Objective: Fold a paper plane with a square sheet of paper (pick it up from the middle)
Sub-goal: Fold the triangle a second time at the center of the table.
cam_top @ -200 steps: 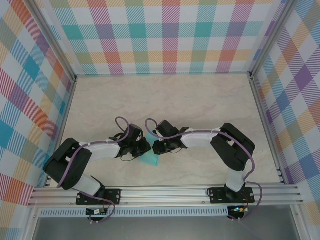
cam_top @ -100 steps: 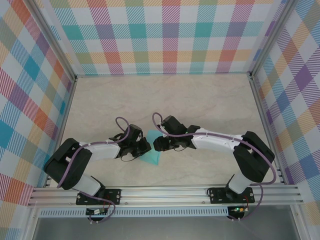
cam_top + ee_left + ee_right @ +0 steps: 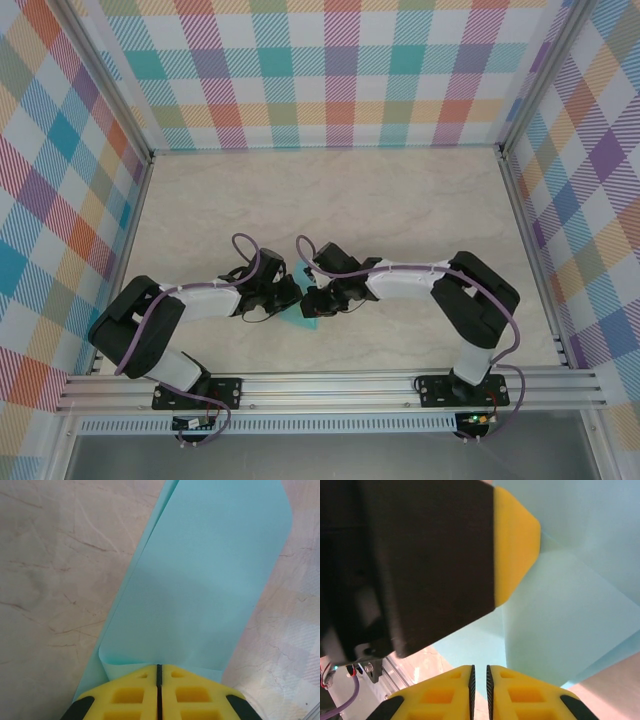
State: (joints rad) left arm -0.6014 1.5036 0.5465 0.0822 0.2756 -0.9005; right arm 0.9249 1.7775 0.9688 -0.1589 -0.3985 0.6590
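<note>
My left pincer (image 3: 159, 669) clamps the square sheet of paper (image 3: 200, 580), which looks folded several times. My right pincer (image 3: 479, 671) is slightly open.

My left wrist camera looks down past the left gripper (image 3: 158, 672) at the bottom edge of the frame. Its yellow pads are pressed together on the near edge of the teal paper sheet (image 3: 200, 580). The sheet stretches up toward the top right (a second layer peeks out along its left side). Beneath it lies a pale marbled table (image 3: 55, 560).
</note>
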